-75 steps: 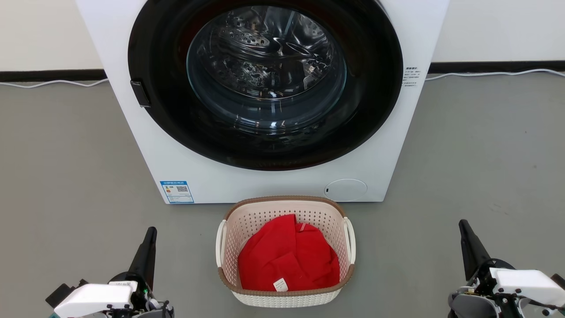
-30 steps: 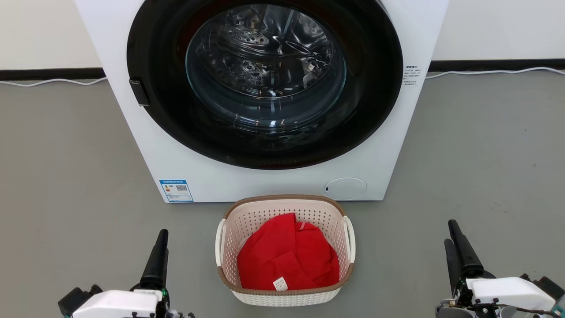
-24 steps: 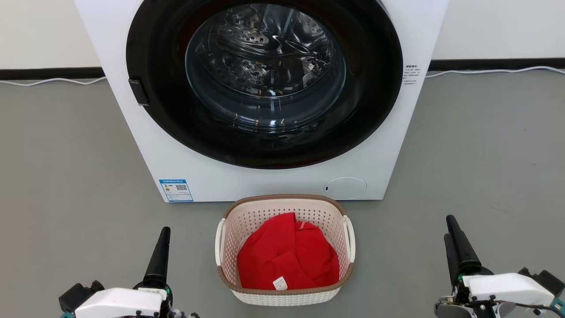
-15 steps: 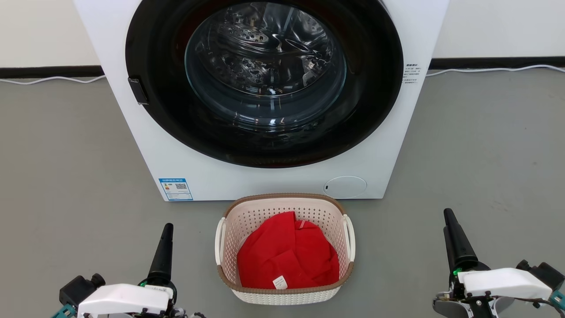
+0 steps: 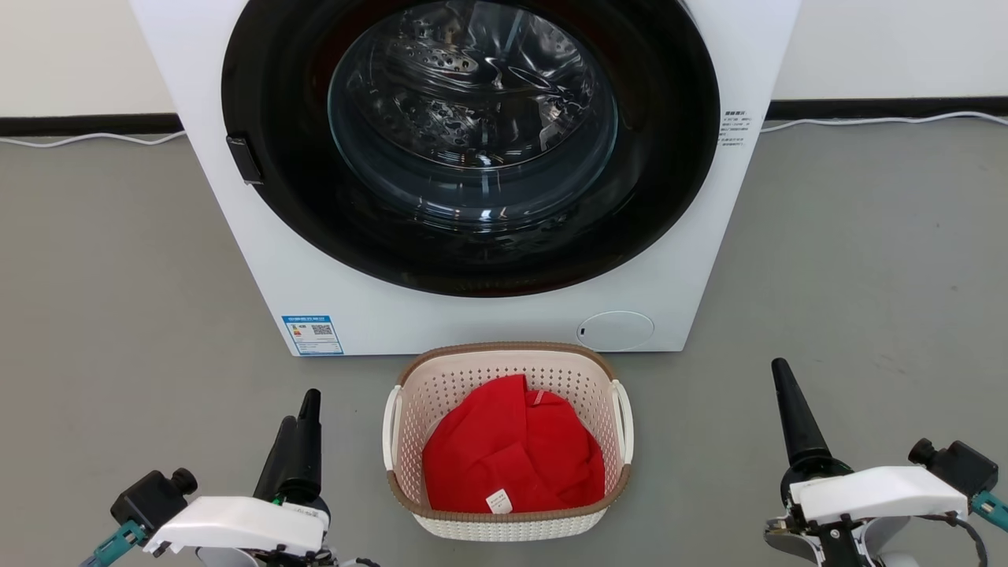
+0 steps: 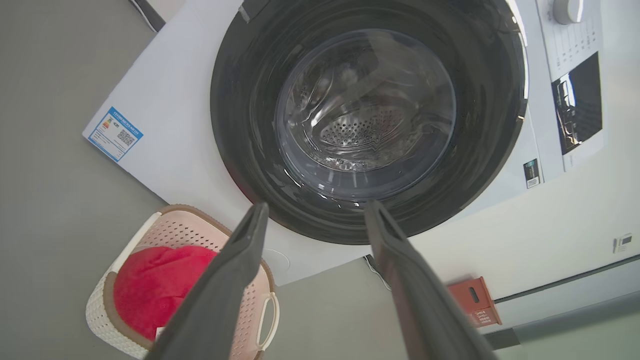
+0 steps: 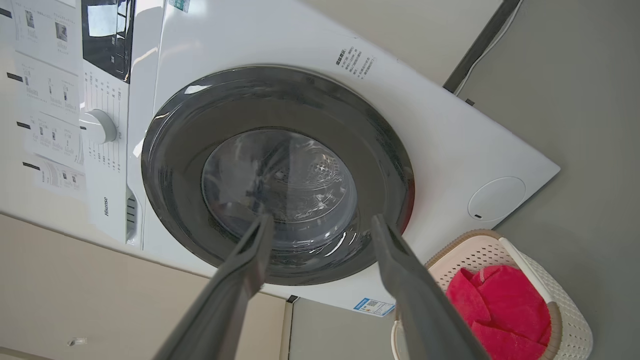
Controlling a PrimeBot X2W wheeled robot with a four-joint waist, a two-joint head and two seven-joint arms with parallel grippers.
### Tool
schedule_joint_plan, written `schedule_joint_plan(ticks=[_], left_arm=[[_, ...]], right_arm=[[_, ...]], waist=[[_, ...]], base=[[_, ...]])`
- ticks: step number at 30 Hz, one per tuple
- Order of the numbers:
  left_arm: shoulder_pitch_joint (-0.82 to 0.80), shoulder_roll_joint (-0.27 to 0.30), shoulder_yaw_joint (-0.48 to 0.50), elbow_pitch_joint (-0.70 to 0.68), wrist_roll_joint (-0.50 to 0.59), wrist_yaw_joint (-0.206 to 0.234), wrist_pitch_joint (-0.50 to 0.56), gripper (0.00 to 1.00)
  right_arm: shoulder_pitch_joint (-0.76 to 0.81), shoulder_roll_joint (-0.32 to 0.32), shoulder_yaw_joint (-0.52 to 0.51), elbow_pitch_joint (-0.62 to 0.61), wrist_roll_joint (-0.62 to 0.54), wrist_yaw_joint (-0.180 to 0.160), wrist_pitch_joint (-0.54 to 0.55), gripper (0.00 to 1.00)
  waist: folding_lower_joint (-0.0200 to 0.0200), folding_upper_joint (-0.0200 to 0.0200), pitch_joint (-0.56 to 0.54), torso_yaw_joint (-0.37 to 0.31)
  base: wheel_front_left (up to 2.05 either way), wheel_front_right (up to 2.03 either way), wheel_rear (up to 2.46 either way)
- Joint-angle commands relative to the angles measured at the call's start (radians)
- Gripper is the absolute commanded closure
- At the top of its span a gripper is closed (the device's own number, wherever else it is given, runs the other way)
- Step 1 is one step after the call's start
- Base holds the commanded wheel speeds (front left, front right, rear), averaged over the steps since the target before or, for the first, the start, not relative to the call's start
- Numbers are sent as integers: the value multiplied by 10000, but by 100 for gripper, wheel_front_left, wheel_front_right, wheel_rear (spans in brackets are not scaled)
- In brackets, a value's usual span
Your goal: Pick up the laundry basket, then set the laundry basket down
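Note:
The laundry basket, cream-white with a brown rim and white loop handles, stands on the grey floor just before the washing machine and holds a red cloth. The basket sits low left in the left wrist view, and the basket low right in the right wrist view. My left gripper hovers left of the basket, apart from it; my left gripper stands open and empty. My right gripper hangs well to the basket's right; my right gripper is open with nothing between its fingers.
A white front-loading washing machine with a closed dark round door rises directly behind the basket. A white cable runs along the wall's black skirting. A small red box sits by the wall. Grey floor stretches to both sides.
Both grippers have moved a little; the left one has drifted right toward the basket and the right one slightly left. The basket has stayed on the floor.

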Motion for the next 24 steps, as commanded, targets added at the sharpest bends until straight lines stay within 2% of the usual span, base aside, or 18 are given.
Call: schedule_joint_plan(ticks=[1,9,24], left_arm=[[-571,93,116,-308,348,-75,-130,0],[-655,106,87,-295,1717,-18,-364,0],[-783,131,-102,-322,4095,389,-804,0]], right_arm=[[-495,-154,180,-331,-312,50,-181,0],[-606,-213,382,-306,-1473,55,-415,0],[-783,-154,322,-33,-4274,64,-856,0]], waist=[[-1,0,8,-3],[-1,0,44,-9],[-1,0,38,-5]], base=[[0,0,0],[0,0,0],[0,0,0]])
